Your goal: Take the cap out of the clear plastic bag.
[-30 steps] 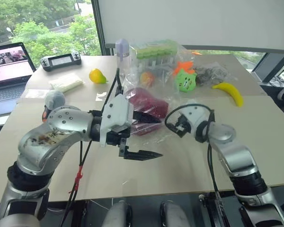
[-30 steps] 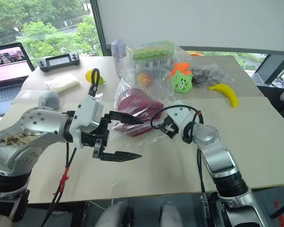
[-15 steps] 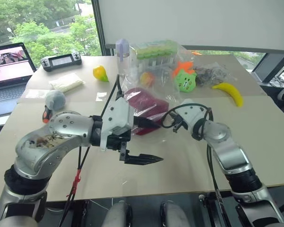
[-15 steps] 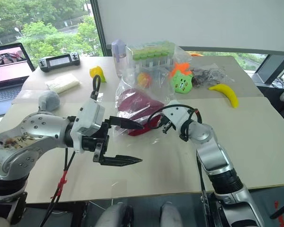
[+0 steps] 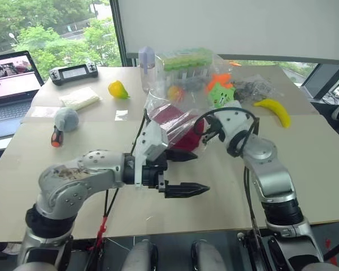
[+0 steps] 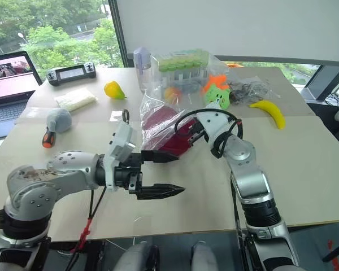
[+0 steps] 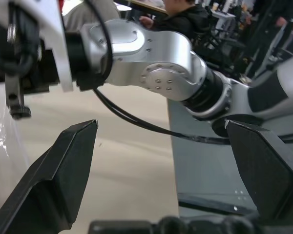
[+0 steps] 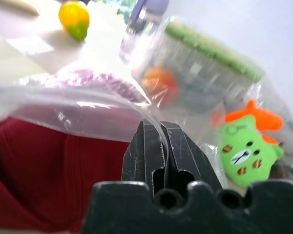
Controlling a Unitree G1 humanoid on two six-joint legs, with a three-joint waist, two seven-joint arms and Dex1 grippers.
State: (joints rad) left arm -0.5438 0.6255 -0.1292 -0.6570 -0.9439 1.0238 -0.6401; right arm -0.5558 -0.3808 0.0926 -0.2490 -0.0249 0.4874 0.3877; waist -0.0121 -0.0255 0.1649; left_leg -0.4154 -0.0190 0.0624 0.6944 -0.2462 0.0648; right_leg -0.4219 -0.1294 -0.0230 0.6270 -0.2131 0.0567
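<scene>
The soft maroon cap [image 6: 168, 135] lies inside the crinkly clear plastic bag [image 6: 158, 116] at the tabletop's [image 6: 305, 169] middle. The right gripper [image 8: 158, 146], fingers pressed together, pinches the bag's thin film. The left gripper [image 6: 161, 174] hangs spread nearer the front edge, holding nothing.

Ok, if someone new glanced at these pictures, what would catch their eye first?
Probably the soft maroon fabric cap inside the crinkly clear plastic bag at mid-table, with the right gripper pinched shut on the bag's film. Just in front, the left gripper hangs wide open. Behind, a bright green toy and a yellow banana stand out.
</scene>
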